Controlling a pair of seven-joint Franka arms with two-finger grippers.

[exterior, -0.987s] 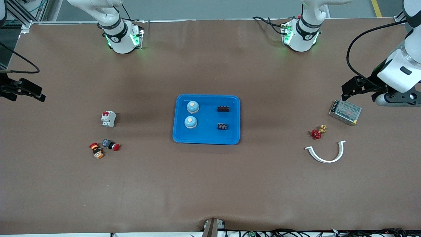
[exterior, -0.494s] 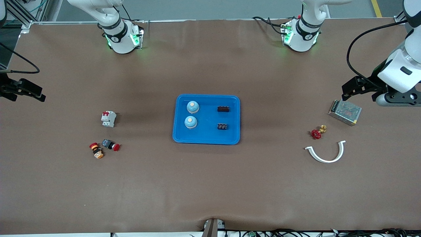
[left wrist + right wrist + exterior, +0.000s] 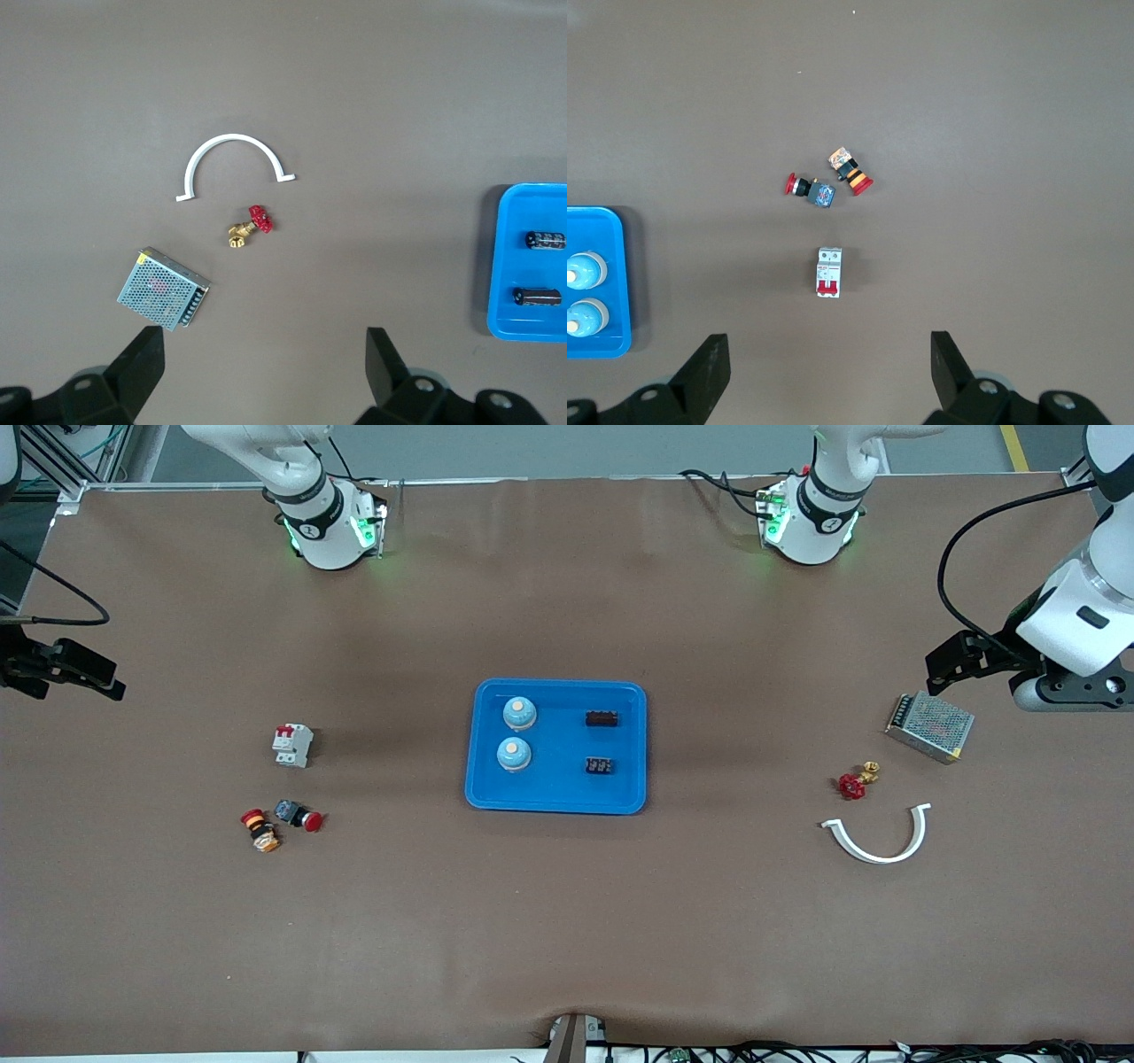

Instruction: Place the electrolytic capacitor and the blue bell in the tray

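Blue tray [image 3: 556, 797] mid-tabletop holding two blue bells [image 3: 519, 712] and two capacitors [image 3: 601, 718], left claw [image 3: 961, 662] released over mesh power supply [image 3: 929, 727], red valve [image 3: 852, 785] and white arc [image 3: 877, 838] near, right claw [image 3: 75, 666] released, circuit breaker [image 3: 292, 745] and push buttons [image 3: 280, 821] toward its end.

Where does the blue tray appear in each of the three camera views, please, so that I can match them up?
Front view: the blue tray sits mid-table, holding two blue bells and two capacitors.
Left wrist view: only its capacitor end shows at the picture's edge.
Right wrist view: only its bell end shows at the picture's edge.
Shared landmark: the tray's raised blue rim on the brown table cover.
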